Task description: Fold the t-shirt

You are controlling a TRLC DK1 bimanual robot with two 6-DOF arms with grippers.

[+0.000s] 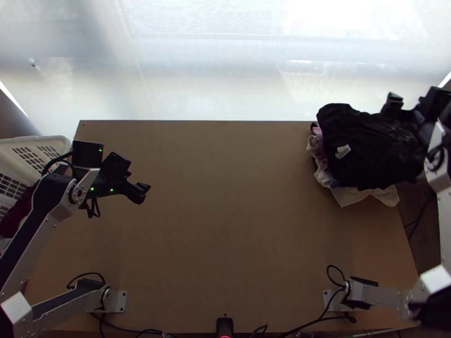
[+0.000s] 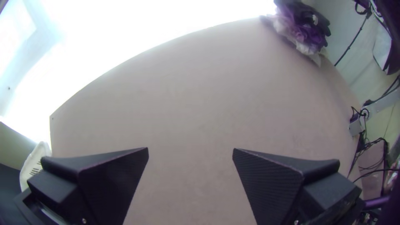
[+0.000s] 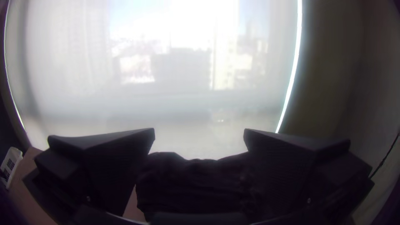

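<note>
my left hand (image 2: 190, 148) and right hand (image 3: 199, 130): wide open, empty. black shirt (image 1: 366, 146) tops clothes pile (image 1: 356, 196) (i judge, freeing counter (image 1: 225, 225)).

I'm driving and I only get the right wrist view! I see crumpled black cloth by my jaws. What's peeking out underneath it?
Observer: Cream-white cloth pokes out from under the black cloth, toward the bases.
Operator: Ooh! Where's my other gripper?
Observer: The black left gripper is over the left side of the light wooden table, jaws apart.
Operator: And what's in that white plastic basket with holes?
Observer: Dark red cloth lies in the basket.
</note>
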